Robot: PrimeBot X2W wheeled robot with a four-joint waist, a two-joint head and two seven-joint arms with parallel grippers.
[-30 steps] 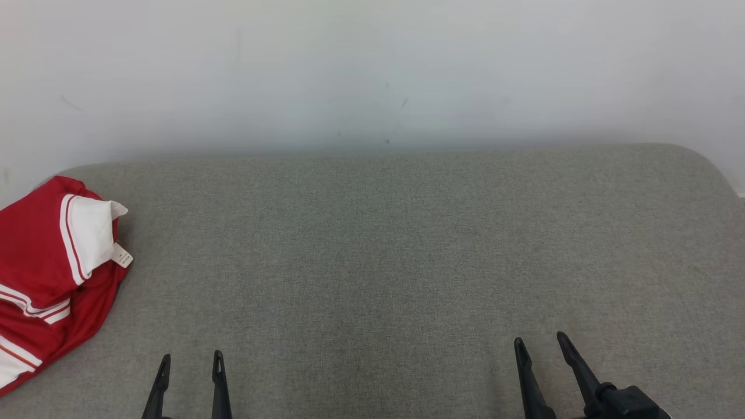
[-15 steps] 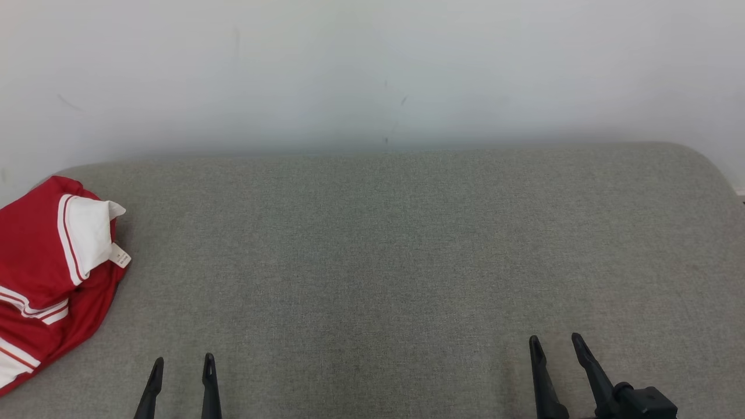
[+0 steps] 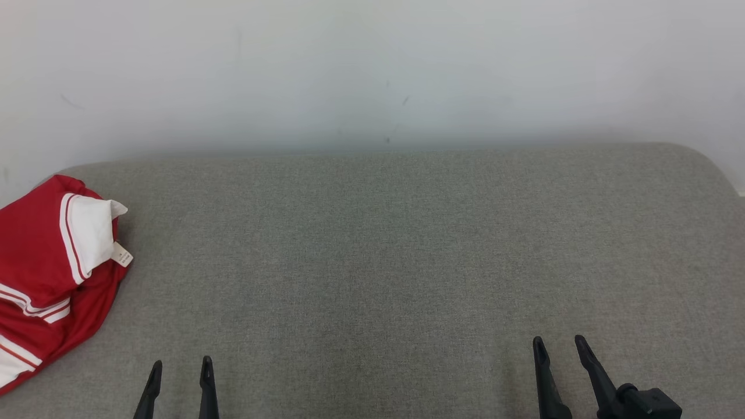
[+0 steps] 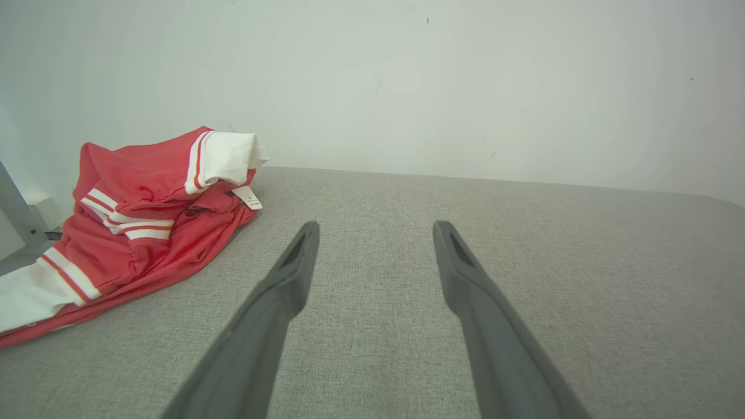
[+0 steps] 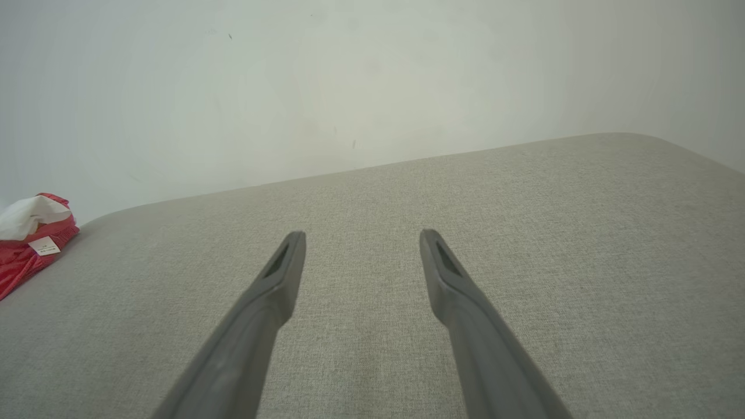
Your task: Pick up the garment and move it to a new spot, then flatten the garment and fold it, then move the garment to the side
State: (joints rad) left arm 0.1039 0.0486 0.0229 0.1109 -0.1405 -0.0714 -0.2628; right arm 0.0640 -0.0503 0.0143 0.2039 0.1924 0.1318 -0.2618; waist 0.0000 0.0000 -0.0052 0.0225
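At the near edge of the grey upholstered surface (image 3: 407, 262), the left gripper (image 3: 181, 362) and the right gripper (image 3: 559, 339) are seen with their fingers spread wide and nothing held between them. Only the bare surface lies under both. Further in, against the left edge and reaching toward the far-left corner, the garment (image 3: 35, 273) is found. It is a red top with white striped bands, heaped in loose folds and partly cut off by the left side of the head view. It is judged to be light, soft and limp, so it will sag and trail when lifted and cannot be pushed as one piece. Little risk of slipping or damage is expected. A hold is best taken on a raised fold, such as the white cuff (image 3: 90, 233) beside the small label (image 3: 121, 255), where the cloth stands clear of the surface. The far edge is met by a pale wall (image 3: 372, 70).
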